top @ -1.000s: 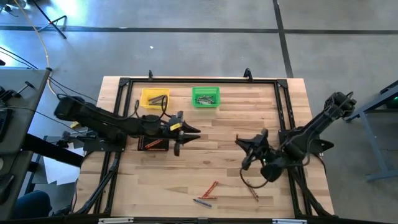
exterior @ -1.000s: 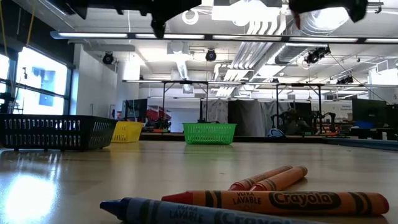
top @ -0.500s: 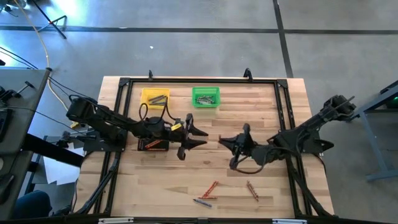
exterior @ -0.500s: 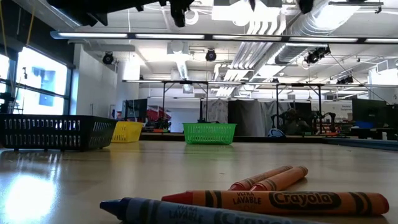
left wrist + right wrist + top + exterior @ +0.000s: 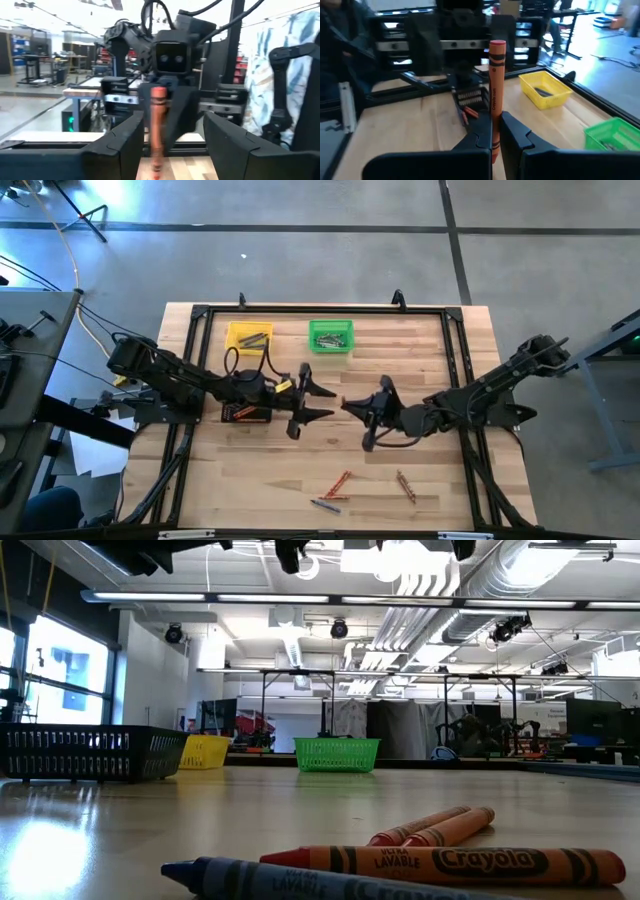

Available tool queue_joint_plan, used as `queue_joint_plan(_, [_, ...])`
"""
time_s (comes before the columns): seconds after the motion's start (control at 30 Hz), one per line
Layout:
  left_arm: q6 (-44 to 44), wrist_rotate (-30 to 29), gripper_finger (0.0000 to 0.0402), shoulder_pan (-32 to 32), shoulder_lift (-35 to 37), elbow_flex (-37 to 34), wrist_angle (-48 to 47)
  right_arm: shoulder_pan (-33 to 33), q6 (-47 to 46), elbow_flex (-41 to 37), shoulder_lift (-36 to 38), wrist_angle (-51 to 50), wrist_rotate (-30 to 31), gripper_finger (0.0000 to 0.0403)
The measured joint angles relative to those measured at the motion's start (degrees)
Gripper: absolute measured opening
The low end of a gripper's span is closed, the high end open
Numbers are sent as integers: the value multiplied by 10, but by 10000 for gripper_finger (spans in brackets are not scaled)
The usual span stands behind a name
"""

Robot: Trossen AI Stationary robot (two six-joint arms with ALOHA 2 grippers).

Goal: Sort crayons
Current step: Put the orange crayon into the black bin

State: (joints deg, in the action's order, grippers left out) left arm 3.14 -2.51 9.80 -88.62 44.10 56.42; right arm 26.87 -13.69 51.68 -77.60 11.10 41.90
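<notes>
— Where was the crayon [image 5: 495,95]?

— My left gripper [image 5: 318,401] stood open at nine o'clock; my right gripper [image 5: 352,406], at three, pinched it upright mid-table.

— Risk?

— Handover: releasing before the left closed, I judged, would drop it.

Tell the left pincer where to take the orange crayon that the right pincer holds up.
Grip the crayon's bare upper half, above the right pincer, which clamps its lower end. It seems to stand upright, so the open left pincer should come in level from its own side, one finger on each side of the stick.
</notes>
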Motion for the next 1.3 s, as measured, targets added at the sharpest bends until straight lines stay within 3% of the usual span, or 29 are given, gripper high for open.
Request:
queue_joint_plan(0.3, [0,-26,191,0,0,0,1,-16,17,0,-16,35,-6,1])
queue_joint_plan(0.67, [-13,-29,187,0,0,0,0,-51,37,0,-46,102,-59,1])
queue_joint_plan(0.83, [-19,-29,137,0,0,0,0,-52,37,0,-46,104,-63,1])
queue_joint_plan(1.03, [-34,-30,23,0,0,0,0,-52,38,0,-46,104,-66,1])
queue_joint_plan(1.3, [-37,-30,5,0,0,0,-1,-52,37,0,-46,104,-68,27])
